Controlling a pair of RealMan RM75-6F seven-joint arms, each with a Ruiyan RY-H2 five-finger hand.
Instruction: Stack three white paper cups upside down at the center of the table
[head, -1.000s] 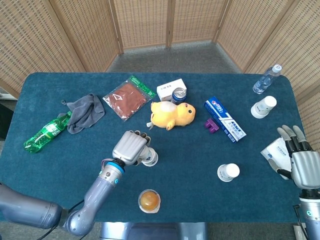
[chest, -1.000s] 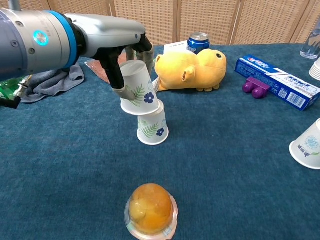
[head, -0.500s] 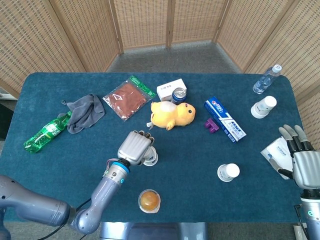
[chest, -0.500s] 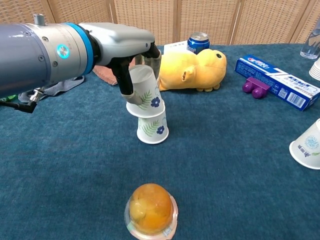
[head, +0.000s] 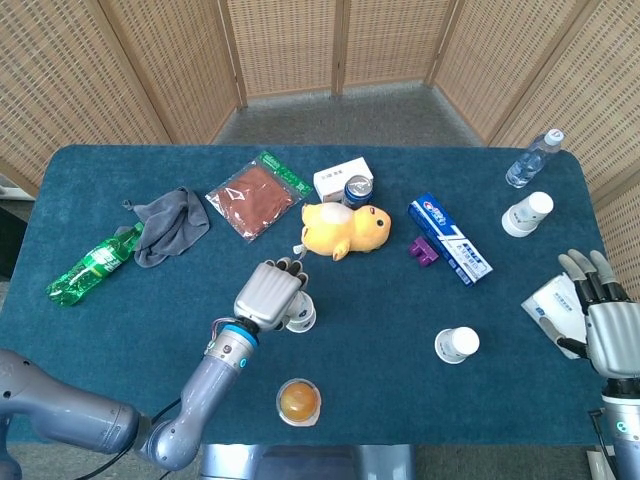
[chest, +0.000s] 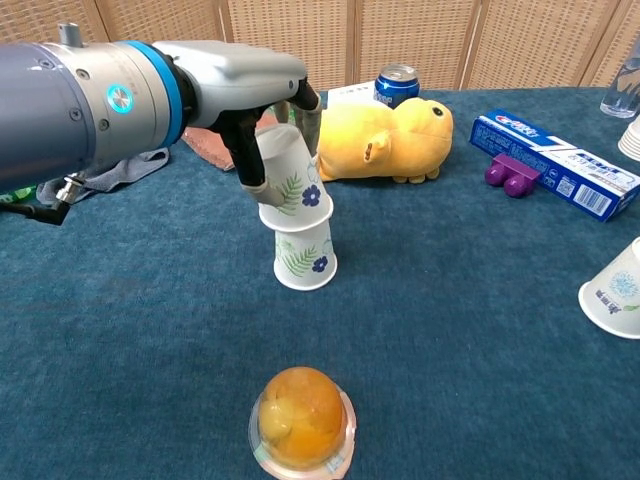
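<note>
The left robot hand is clamped around an inverted white paper cup with a leaf and blue-flower print, holding it slightly tilted over a second inverted paper cup that stands mouth-down near the middle of the worktop. In the chest view the held cup's mouth seems to sit over the closed top of the standing cup, though I cannot tell whether it has started to slide down onto it. From the head view the same hand covers both cups, so alignment cannot be judged there. By my reading, the step in hand is seating the second cup on the first. The next move calls for levelling the tilted cup, pressing it straight down until it nests, then spreading the fingers without dragging the pair sideways. After that a third cup is needed: one inverted white paper cup lies well to the right on the worktop, and another stands near the water bottle at the far right. The right robot hand hovers at the right edge with its fingers apart, holding nothing, near a white packet. A jelly cup sits in front of the stack, near enough to mind on withdrawal.
</note>
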